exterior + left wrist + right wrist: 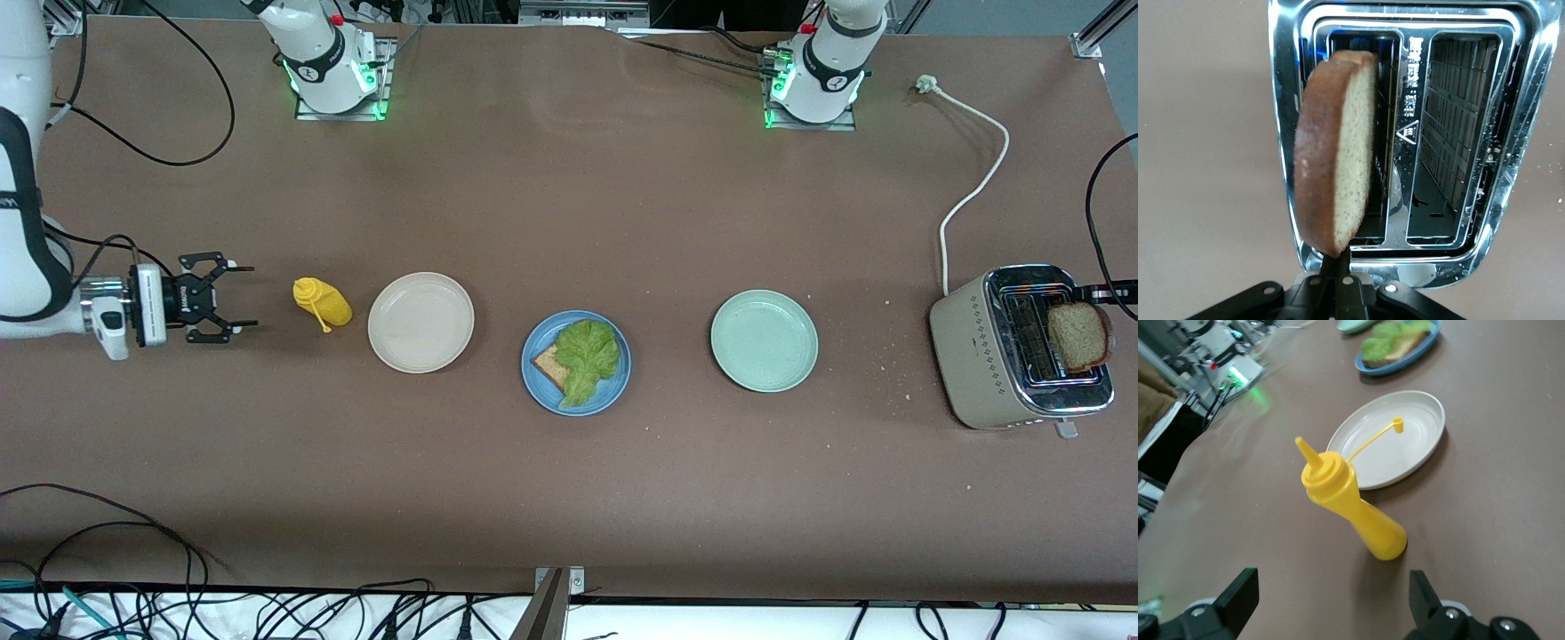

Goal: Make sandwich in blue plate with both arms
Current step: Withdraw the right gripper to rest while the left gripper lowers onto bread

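Observation:
The blue plate (542, 342) sits mid-table with one toast slice (549, 364) on it and a green lettuce leaf (587, 356) over that slice. At the left arm's end of the table my left gripper (1092, 291) is shut on the edge of a second toast slice (1078, 336). It holds that slice upright over the toaster (982, 356). The left wrist view shows the slice (1338, 147) pinched in the left gripper (1340, 257) over one toaster slot. My right gripper (244, 296) hangs open beside a yellow sauce bottle (322, 302), with nothing between its fingers (1238, 593).
A beige plate (420, 322) lies between the sauce bottle and the blue plate. A pale green plate (764, 340) lies between the blue plate and the toaster. The toaster's white cord (973, 191) runs toward the robots' bases. Crumbs dot the table near the toaster.

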Controlling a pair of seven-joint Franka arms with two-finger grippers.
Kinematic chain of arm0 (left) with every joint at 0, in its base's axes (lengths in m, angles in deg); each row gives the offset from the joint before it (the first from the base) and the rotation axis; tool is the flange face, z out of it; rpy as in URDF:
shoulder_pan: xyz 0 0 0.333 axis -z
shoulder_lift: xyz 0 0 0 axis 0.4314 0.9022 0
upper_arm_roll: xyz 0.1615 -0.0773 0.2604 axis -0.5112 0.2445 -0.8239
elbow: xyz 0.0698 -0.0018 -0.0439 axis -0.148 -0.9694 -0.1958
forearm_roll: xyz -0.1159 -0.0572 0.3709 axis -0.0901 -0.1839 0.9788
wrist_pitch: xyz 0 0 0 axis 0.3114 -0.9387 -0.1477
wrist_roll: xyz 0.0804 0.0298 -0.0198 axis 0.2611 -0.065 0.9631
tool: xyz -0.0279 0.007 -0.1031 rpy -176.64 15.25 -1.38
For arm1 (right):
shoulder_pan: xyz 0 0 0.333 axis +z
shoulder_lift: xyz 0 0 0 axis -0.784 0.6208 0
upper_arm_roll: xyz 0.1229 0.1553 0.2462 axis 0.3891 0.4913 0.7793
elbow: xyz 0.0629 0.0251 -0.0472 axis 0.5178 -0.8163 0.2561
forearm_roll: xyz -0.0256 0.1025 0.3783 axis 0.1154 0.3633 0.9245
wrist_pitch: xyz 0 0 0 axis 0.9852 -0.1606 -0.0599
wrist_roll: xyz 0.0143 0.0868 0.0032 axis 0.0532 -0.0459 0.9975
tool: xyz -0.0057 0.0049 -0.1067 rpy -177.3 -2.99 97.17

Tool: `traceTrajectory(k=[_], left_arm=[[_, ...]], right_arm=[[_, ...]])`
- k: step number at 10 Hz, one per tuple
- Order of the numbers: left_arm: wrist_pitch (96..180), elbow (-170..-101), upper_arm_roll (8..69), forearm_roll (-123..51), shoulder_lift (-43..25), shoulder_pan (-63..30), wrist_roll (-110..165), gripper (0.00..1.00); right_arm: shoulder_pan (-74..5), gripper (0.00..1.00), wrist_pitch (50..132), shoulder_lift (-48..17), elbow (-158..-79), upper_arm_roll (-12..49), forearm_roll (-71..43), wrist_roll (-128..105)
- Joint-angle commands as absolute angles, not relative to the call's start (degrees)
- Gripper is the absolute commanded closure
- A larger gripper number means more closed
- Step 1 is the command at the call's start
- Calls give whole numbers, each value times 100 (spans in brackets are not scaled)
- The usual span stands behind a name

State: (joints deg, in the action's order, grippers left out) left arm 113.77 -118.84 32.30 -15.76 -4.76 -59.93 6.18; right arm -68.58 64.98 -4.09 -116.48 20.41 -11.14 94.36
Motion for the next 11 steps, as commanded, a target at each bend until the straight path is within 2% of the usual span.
traceTrajectory(k=[1,5,8,11], left_arm=[[11350,-11756,3269,-1648,-472,-6036,500,100],[11183,-11546,3357,-1684,-831,-5992,404,100],[11025,-11537,3498,-1692,-1139,-5992,403,100],[11112,-11528,3524,-1657,-966,-5992,342,100]], right_arm=[[-6596,0,6494,-1102,-11720,2026,-1669,7228],[-5999,0,6925,-1753,-11782,2026,-3029,4345],[-5708,0,6926,-2262,-11931,2026,-3839,2298],[-5217,0,6864,-2851,-12001,2026,-4632,230]])
